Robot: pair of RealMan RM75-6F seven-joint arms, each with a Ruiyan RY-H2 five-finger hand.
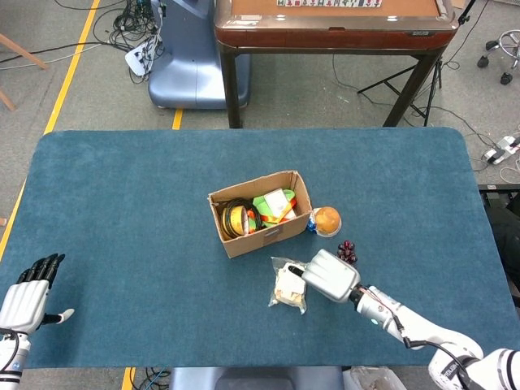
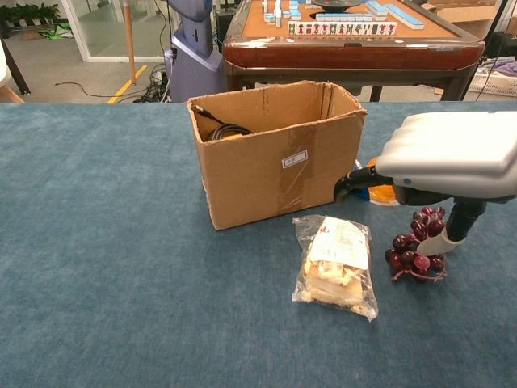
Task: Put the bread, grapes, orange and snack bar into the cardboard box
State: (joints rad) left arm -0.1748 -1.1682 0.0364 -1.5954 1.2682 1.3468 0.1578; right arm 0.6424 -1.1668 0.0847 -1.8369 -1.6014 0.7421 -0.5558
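Note:
The open cardboard box [image 1: 280, 231] [image 2: 275, 162] stands at mid-table. Right of it sits the orange [image 1: 327, 219] [image 2: 384, 194], with a blue snack bar wrapper [image 1: 310, 224] wedged between the two. The bagged bread [image 1: 288, 286] [image 2: 335, 265] lies in front of the box. The dark grapes [image 1: 348, 252] [image 2: 414, 252] lie to its right, partly covered. My right hand [image 1: 329, 275] [image 2: 452, 158] hovers palm down over the gap between bread and grapes, fingers extended toward the bread, holding nothing. My left hand [image 1: 24, 301] hovers open at the table's near left edge.
Inside the box are a tape roll [image 1: 237, 218] and green and orange packets [image 1: 275, 205]. The blue table cloth [image 1: 122, 203] stretches wide on both sides. A brown game table [image 1: 333, 20] stands beyond the far edge.

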